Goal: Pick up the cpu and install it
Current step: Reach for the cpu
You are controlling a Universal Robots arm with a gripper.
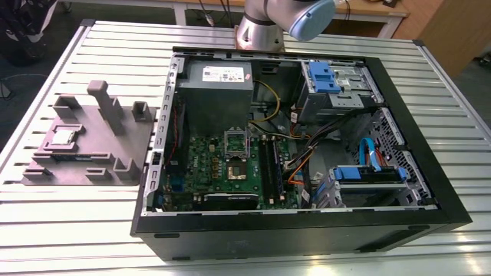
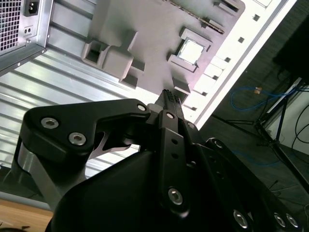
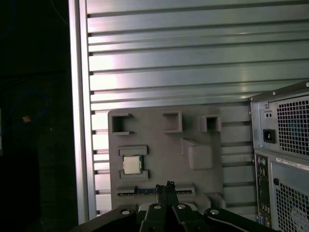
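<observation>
Cut off by the top edge of the exterior view: the arm [image 1: 265, 26], with just a silver link and a pale blue joint cap left. Hard to make out there: the small parts on the green board [image 1: 230, 167] inside the open computer case [image 1: 291, 236], some of them under wires. Partly blocked in both wrist views by the black body of the gripper [image 3: 164, 186]: the near edge of the grey tray [image 3: 159, 140].

Counted: one cpu [image 1: 63, 136], one tray, one case, two blue drive holders [image 1: 322, 76].

Small, flat and square, with a bright silver-grey top. Lies level in a framed pocket of the tray, on the ribbed metal table [image 1: 69, 230], at the exterior view's left, beside the case and outside it.

Jaws pressed together, pinching nothing, clear of the cpu.
</observation>
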